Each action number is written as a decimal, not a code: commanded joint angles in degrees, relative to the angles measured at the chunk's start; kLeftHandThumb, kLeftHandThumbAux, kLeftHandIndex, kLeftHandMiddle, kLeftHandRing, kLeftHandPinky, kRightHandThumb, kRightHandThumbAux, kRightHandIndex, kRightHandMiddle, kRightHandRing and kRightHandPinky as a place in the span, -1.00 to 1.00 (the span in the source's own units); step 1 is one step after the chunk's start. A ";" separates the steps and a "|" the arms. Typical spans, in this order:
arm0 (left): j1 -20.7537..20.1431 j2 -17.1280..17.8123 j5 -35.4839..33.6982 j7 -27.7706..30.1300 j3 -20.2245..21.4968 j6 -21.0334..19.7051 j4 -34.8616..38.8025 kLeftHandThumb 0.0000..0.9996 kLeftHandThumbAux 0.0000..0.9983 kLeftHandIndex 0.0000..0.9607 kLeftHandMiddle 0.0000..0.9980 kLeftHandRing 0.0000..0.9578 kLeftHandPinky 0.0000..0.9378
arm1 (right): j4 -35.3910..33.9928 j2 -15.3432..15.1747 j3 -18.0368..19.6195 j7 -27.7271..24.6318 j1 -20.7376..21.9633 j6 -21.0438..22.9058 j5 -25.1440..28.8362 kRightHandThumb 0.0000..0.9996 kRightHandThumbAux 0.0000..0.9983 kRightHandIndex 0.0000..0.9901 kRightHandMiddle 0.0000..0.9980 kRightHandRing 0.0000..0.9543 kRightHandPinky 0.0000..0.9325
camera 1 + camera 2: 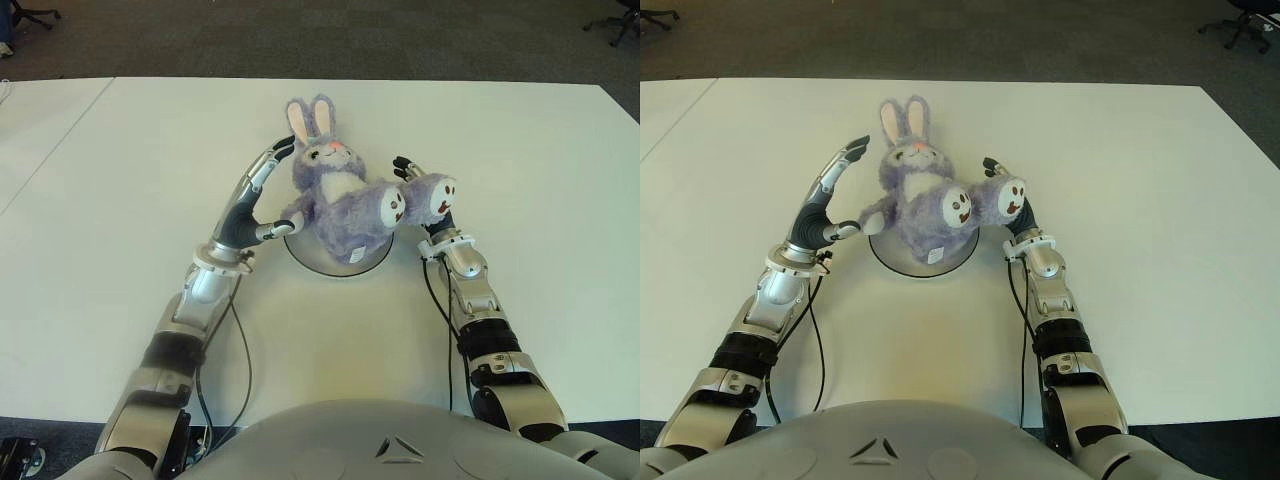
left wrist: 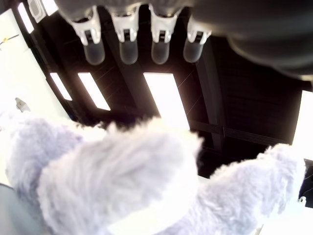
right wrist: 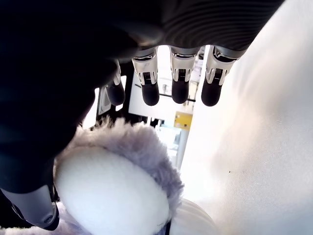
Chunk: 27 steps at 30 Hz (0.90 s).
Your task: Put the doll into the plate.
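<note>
Nearest the robot's body, both forearms reach forward over the white table and bracket a round pale plate set near the table's middle. The purple plush rabbit doll sits on the plate, its body over the dish, its long ears pointing toward the far edge and its two white-soled feet raised toward the robot's right. The left hand stands just left of the doll, fingers stretched straight and open, palm turned toward the rabbit; its thumb lies at the doll's near arm, though a firm hold is not evident and the left wrist view shows the fingertips clear of the fur. The right hand is just right of the doll, behind the raised foot; the right wrist view shows its fingers extended and apart above the foot's white sole, closing on nothing. Beyond the table lies dark carpet, with chair bases at the far corners.
</note>
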<state>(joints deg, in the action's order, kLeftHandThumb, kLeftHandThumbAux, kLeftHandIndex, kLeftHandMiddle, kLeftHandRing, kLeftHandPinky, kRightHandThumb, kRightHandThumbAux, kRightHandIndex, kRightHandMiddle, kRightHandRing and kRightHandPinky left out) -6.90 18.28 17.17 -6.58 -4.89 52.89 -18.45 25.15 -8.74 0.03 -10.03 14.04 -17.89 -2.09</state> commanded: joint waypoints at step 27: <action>-19.32 3.26 0.03 -15.06 11.93 -2.89 -43.06 -1.00 -0.50 -1.00 -1.00 -1.00 -1.00 | 6.12 -0.18 1.27 -0.45 0.33 -4.44 1.76 -0.73 0.36 -0.94 -0.91 -0.89 -0.84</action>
<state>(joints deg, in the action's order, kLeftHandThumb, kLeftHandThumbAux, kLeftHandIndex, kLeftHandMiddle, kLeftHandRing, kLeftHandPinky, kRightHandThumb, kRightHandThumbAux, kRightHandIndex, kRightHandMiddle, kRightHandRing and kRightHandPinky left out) -21.27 21.78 19.42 -21.95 6.17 55.85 -50.45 27.84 -8.96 0.53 -10.01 14.59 -21.08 -1.42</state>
